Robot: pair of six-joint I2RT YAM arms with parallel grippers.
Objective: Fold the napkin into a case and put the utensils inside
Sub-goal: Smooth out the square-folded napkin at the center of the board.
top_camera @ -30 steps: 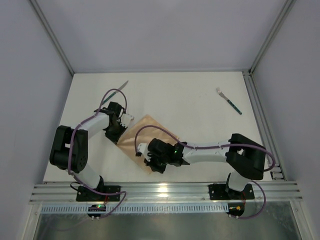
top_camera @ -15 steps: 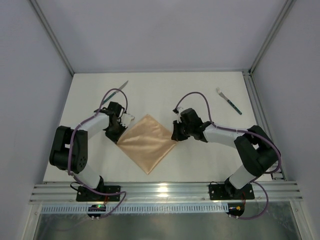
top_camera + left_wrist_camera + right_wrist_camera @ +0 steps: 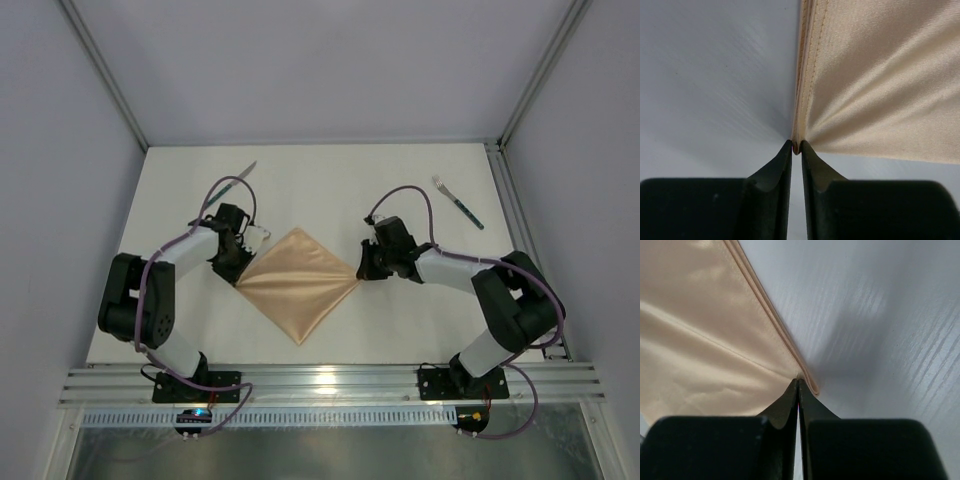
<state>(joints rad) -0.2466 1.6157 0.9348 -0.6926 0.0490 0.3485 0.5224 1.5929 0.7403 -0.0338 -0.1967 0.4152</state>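
The napkin lay as a flat diamond mid-table, pulled taut between the two pincers. The left gripper pinched its left corner, tips almost touching. The right gripper was clamped tight on its right corner. The knife lay far left, the fork far right.

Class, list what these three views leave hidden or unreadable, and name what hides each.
Top view: fork tines, too small to count.
Top view: knife handle, partly behind the left arm's cable.
Both wrist views: most of the napkin, cut off by frame edges.
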